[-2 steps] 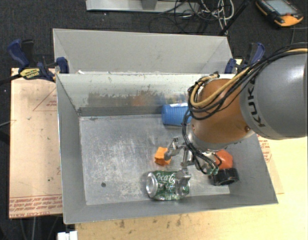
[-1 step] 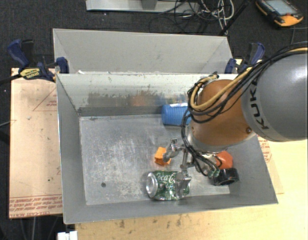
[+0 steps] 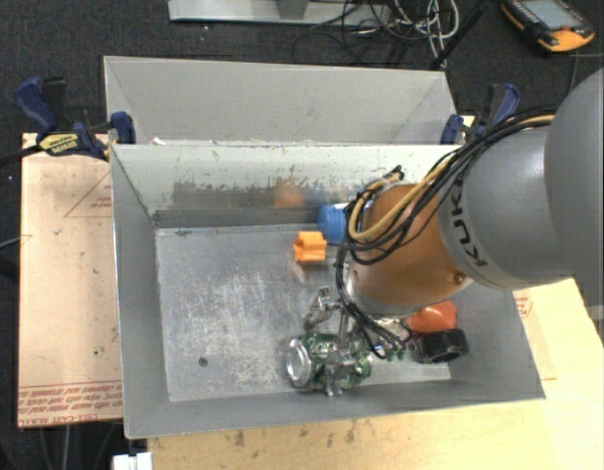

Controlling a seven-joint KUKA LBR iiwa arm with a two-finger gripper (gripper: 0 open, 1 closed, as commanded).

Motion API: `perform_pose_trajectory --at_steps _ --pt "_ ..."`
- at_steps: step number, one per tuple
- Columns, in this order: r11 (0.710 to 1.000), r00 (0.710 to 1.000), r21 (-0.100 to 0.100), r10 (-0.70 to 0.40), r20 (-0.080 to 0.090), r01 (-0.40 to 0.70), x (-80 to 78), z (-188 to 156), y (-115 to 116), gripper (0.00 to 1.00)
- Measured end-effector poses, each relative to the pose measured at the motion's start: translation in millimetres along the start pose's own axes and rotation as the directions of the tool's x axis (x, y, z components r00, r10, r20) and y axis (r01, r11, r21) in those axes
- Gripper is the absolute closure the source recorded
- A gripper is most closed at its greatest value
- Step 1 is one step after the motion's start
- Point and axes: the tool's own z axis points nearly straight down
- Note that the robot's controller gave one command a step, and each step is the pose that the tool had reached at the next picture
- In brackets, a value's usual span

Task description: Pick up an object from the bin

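Note:
My gripper hangs below the arm's orange cover, low over the front middle of the bin. Directly under it lies a green and silver thing with a round shiny end pointing left; the view does not show whether the gripper touches it. A black chunky piece lies just to the right of the gripper, and a red-orange rounded thing sits above that, partly hidden by the cover. A small orange block rests on the floor behind the gripper.
A blue thing lies by the back wall, half hidden by the arm. The arm and its cables cover the right part of the bin. The left half of the floor is bare metal.

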Motion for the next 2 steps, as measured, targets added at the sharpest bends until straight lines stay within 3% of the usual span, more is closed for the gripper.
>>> perform_pose_trajectory --at_steps 1,2 --pt "1.0 1.0 0.003 -0.024 0.012 0.024 3.1 8.5 7.7 1.0" --pt "1.0 1.0 0.003 -0.024 0.012 0.023 3.1 8.5 7.7 1.0"
